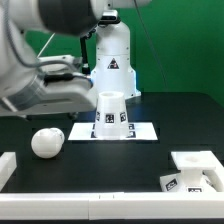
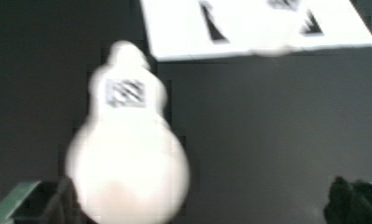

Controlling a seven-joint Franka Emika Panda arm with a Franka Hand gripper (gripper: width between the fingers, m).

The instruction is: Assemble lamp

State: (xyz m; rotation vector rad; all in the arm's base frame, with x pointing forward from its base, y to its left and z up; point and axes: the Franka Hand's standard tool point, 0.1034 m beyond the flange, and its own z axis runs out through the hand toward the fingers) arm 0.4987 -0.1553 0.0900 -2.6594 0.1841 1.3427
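Bulb [image 2: 130,140] sits below the arm's [image 1: 40,80] tilted, wide-parted end effector [image 2: 192,205].

So the three lamp bits are all loose on the black worktop, none joined up. The shade [image 1: 111,110] stands upright, narrow end up, tags on its side, on the marker board [image 1: 148,132]. From the shade, in the exterior view, the bulb [image 1: 47,141] lies around 8 o'clock, well apart, a plain white ball. In the wrist view the bulb [image 2: 121,150] is blurry and pear-ish, with a tag near its narrow end. The base [image 1: 195,170], square and stepped with tagged sides, sits flat at about 4 o'clock.
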